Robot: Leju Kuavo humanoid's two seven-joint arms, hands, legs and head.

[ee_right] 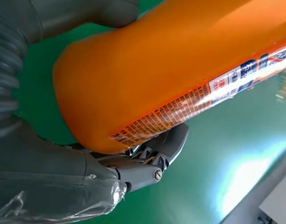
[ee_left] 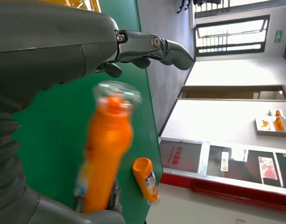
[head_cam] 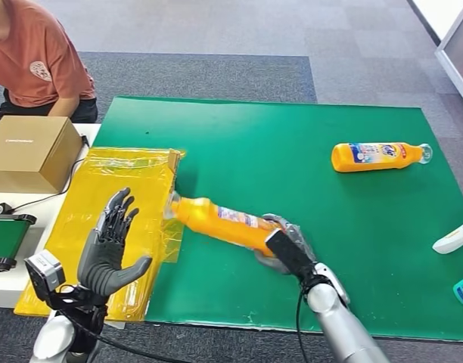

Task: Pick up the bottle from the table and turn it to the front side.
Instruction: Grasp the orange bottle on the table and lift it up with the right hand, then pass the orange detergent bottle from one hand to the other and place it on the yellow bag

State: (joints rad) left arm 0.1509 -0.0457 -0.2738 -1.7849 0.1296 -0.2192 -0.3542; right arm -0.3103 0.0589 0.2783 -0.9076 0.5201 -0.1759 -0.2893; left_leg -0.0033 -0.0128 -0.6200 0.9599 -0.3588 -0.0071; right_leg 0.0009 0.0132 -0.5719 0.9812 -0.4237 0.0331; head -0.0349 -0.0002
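The held bottle (ee_left: 106, 149) is motion-blurred in the left wrist view; its label cannot be read there.

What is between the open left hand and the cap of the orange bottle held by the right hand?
In the head view, only the yellow plastic sheet lies between the left hand and the held bottle.

Green table mat (head_cam: 286, 151) spread ahead of me. On it: spare orange bottle (head_cam: 377, 156) lying flat, well beyond my right hand (head_cam: 286, 246); yellow plastic sheet (head_cam: 104, 204) under my raised left hand (head_cam: 110, 246).
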